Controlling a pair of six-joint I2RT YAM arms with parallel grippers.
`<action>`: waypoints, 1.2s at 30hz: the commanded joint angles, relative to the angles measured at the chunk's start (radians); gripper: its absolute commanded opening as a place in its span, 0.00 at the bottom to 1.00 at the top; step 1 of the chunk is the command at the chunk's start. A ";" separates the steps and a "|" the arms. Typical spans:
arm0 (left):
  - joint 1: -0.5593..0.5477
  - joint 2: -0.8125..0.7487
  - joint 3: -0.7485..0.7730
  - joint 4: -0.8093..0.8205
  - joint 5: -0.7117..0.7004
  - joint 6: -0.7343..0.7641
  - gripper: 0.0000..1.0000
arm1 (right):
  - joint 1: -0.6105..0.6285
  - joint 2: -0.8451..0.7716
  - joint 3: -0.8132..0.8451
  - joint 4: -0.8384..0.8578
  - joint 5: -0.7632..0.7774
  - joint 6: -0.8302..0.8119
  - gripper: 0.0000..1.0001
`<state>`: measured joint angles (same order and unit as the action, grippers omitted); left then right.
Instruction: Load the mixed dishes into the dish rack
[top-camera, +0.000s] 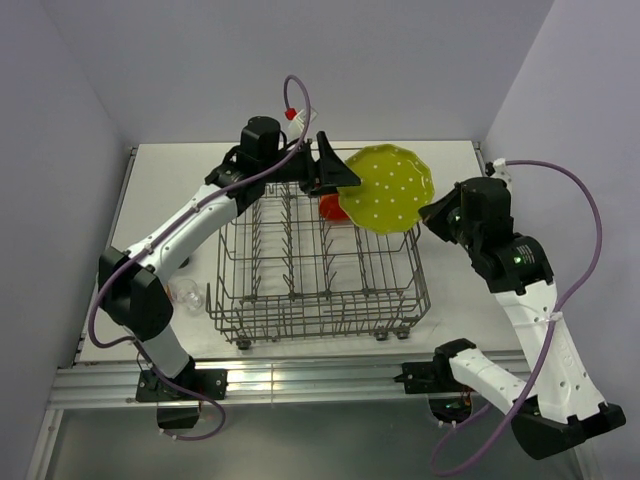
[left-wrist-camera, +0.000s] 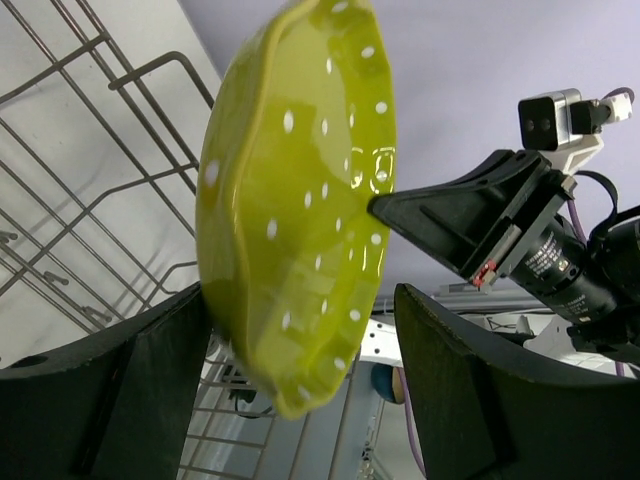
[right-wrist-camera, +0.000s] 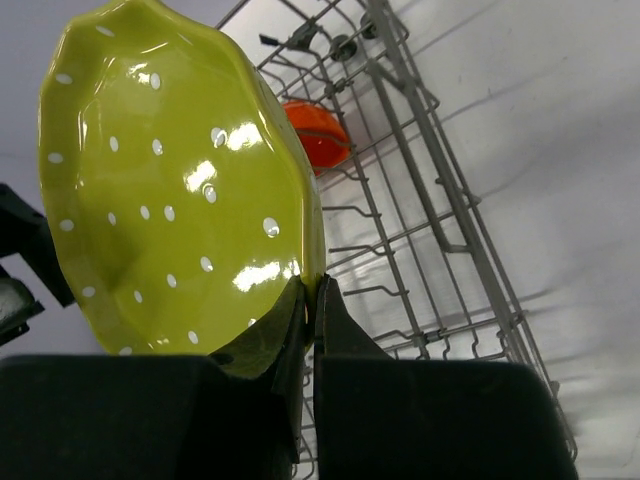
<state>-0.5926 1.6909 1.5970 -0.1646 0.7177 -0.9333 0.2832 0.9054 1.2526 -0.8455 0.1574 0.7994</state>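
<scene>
The yellow-green scalloped plate (top-camera: 388, 188) is held in the air, on edge, above the far right corner of the dish rack (top-camera: 320, 270); it touches neither rack nor bench.

Surface and room: a white bench (top-camera: 170, 170) sits in an alcove of pale lilac walls (top-camera: 300, 60). A metal rail (top-camera: 300, 385) runs along the near edge and carries both arm bases.

Containers and contents: the grey wire dish rack stands mid-bench on small wheels, its upright tines visible. An orange bowl (top-camera: 331, 208) shows at the rack's far side, partly hidden by the plate; the right wrist view shows it through the wires, and whether it lies inside the rack cannot be told. A clear glass (top-camera: 186, 293) lies on the bench just left of the rack, close to the left arm.

Arm pose:
- Right hand (right-wrist-camera: 312, 290): fingers pressed together on the plate's rim, pinching it. The arm rises from its base at the right and bends inward towards the rack's far right corner.
- Left hand (left-wrist-camera: 300, 295): fingers spread, one on each side of the plate's opposite edge. Contact with the plate cannot be confirmed. The arm reaches over the rack's far left side, wrist pointing right towards the plate.
</scene>
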 joint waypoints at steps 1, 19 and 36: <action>-0.010 0.004 0.046 0.046 0.006 -0.007 0.78 | 0.046 -0.005 0.073 0.215 0.021 0.072 0.00; 0.007 -0.149 -0.104 0.034 0.009 0.073 0.00 | 0.096 0.121 0.111 0.273 -0.136 -0.118 0.00; 0.134 -0.494 -0.321 -0.053 0.061 0.227 0.00 | 0.094 0.202 0.142 0.393 -0.626 -0.440 0.93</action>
<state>-0.4744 1.2831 1.2415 -0.2932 0.6849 -0.7574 0.3733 1.0710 1.3560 -0.5114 -0.3008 0.4759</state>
